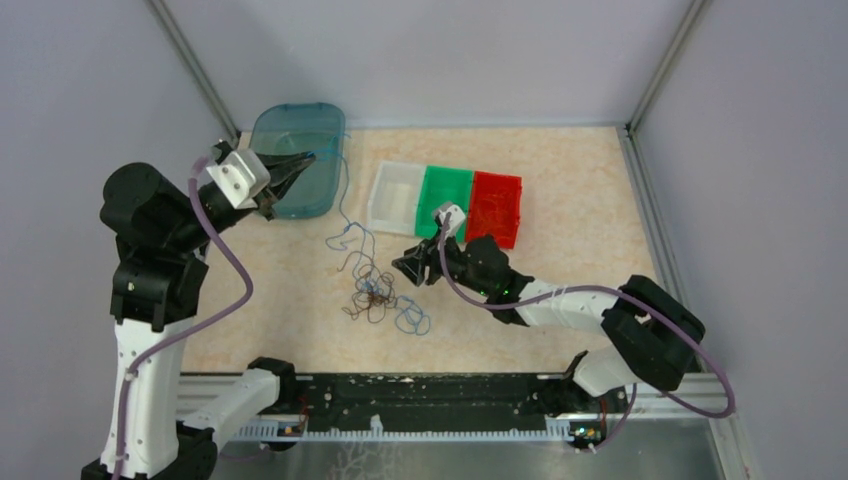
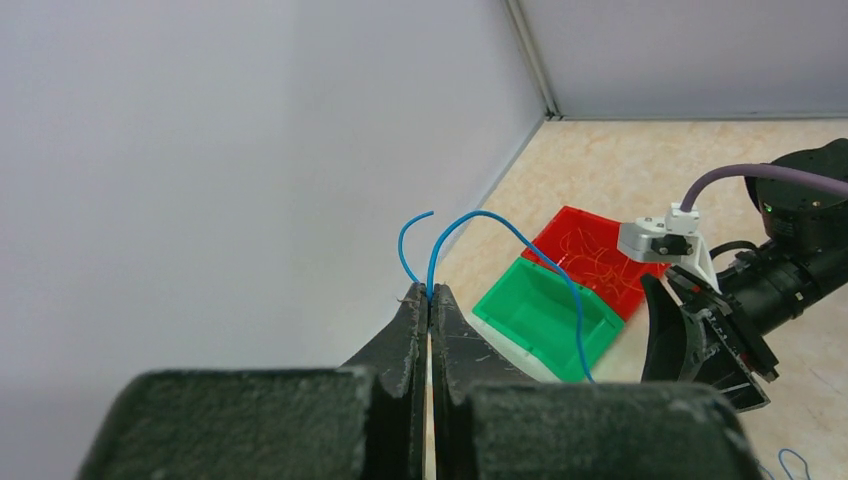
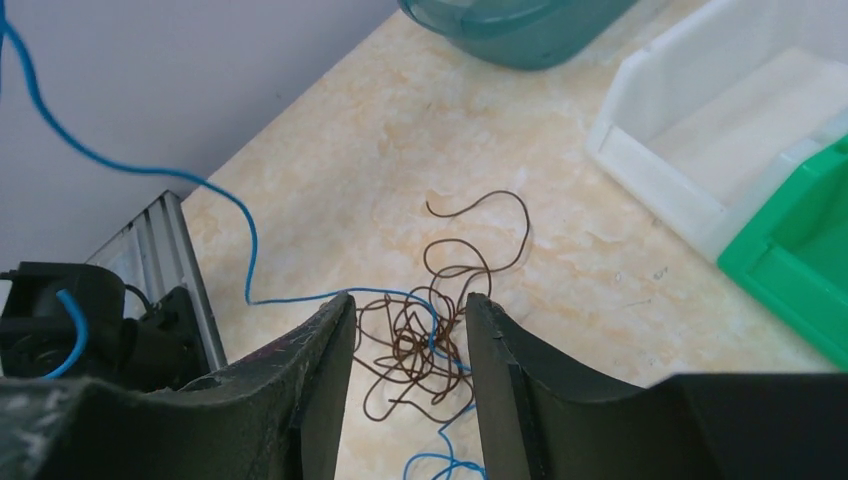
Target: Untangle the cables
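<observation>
A small tangle of thin brown and blue cables (image 1: pixel 375 295) lies on the table in the middle. My left gripper (image 1: pixel 308 160) is shut on the end of a blue wire (image 2: pixel 432 262) and holds it up over the teal bin (image 1: pixel 270 135). The blue wire (image 1: pixel 342 200) runs from it down to the tangle. My right gripper (image 1: pixel 405 266) is open just right of the tangle. In the right wrist view the brown knot (image 3: pixel 420 340) lies on the table between the right gripper's fingers (image 3: pixel 335 350), a little beyond them.
A white bin (image 1: pixel 384 205), a green bin (image 1: pixel 444 179) and a red bin (image 1: pixel 497 182) stand in a row behind the tangle. The red bin holds orange wires (image 2: pixel 595 255). Grey walls enclose the table; a metal rail (image 1: pixel 400 405) runs along the near edge.
</observation>
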`<state>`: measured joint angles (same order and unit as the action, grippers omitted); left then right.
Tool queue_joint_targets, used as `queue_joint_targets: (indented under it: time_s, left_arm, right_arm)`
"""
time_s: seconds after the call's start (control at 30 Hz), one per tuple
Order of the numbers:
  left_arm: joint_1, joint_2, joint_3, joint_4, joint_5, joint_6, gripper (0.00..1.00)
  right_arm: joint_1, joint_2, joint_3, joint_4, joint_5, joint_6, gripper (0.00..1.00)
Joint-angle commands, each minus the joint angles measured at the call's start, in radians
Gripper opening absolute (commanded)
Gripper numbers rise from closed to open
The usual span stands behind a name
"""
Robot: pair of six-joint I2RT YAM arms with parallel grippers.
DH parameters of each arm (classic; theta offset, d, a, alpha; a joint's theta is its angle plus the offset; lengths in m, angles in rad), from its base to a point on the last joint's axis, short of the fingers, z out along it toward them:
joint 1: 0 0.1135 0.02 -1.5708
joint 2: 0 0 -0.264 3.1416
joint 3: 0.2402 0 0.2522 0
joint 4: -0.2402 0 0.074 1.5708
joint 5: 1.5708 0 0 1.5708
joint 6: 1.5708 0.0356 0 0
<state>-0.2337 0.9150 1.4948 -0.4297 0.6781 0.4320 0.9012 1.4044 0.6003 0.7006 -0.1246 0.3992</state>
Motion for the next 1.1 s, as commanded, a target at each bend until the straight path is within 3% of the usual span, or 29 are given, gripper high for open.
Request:
queue_joint_targets:
  time_s: [0.0, 0.17, 0.33, 0.53, 0.77, 0.93, 1.07]
  left_arm:
    - [-0.003, -0.005, 0.036, -0.028, -0.017, 0.03, 0.0]
    - [-0.003, -0.01, 0.047, -0.046, -0.003, 0.042, 0.0]
    - [-0.003, -0.009, 0.05, -0.057, -0.021, 0.067, 0.0]
    - [-0.003, -0.011, 0.053, -0.063, -0.011, 0.069, 0.0]
    - [-0.002, -0.014, 0.068, -0.064, -0.003, 0.068, 0.0]
    - [-0.003, -0.024, 0.074, -0.062, -0.015, 0.074, 0.0]
    - [-0.003, -0.033, 0.082, -0.04, -0.044, 0.105, 0.0]
  right_arm:
    - [0.021, -0.007, 0.022, 0.146, 0.001, 0.031, 0.48]
    - [0.047, 0.011, 0.025, 0.295, -0.092, 0.07, 0.65]
    - [0.088, 0.052, 0.056, 0.328, -0.203, 0.072, 0.67]
    - [0.1, 0.074, 0.072, 0.287, -0.144, 0.067, 0.51]
    - [0.101, 0.136, 0.139, 0.259, -0.025, 0.03, 0.49]
    - [0.101, 0.178, 0.172, 0.245, 0.013, 0.044, 0.21]
    - [0.1, 0.187, 0.144, 0.24, 0.031, 0.046, 0.2]
